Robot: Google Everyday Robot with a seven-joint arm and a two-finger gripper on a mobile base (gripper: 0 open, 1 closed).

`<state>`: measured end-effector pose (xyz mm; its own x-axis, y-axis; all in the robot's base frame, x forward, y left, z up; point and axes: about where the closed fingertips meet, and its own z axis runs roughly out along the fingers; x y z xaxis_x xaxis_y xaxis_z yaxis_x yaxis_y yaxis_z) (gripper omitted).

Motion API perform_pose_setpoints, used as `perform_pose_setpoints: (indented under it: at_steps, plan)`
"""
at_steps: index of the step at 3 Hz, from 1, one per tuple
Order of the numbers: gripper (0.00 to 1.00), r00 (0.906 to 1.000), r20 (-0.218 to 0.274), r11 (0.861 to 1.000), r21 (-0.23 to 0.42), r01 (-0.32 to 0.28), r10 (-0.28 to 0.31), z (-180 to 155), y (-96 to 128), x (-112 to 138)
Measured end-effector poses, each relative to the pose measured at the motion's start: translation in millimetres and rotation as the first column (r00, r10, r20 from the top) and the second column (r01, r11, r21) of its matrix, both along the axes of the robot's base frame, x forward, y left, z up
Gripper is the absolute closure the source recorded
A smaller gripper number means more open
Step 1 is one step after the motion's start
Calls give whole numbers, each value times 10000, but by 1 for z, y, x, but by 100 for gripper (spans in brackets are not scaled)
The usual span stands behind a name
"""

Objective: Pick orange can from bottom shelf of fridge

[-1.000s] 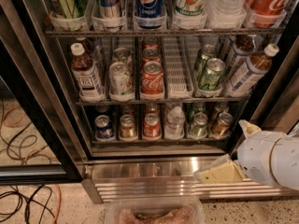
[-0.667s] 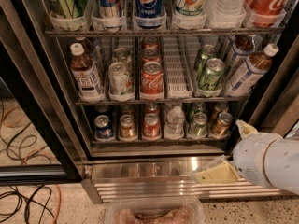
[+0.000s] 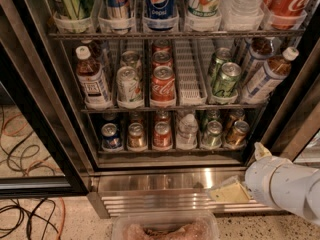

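The fridge stands open before me. Its bottom shelf holds a row of a blue can, a gold can, a red can, a clear bottle, a green can and the orange can. The orange can is at the far right and upright. My gripper, on the white arm, is at the lower right in front of the steel grille. It is below and to the right of the shelf, clear of the orange can.
The middle rack holds tea bottles, a Coca-Cola can and green cans. The top rack holds larger cans and bottles. The dark door frame is on the left, with cables on the floor. A clear plastic tub sits below the grille.
The white arm and gripper have sunk slightly at the lower right. The cans and shelves have not moved.
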<state>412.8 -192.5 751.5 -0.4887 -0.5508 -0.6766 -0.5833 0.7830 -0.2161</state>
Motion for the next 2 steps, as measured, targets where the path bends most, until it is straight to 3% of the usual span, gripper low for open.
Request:
perform_pose_setpoints:
  at_steps: [1,2]
  plan:
    - [0,9943,7,9939,295,1067,-1068,-26,-21,-2]
    - [0,9930,154,9927,277,1170,-1175,-24,-23,1]
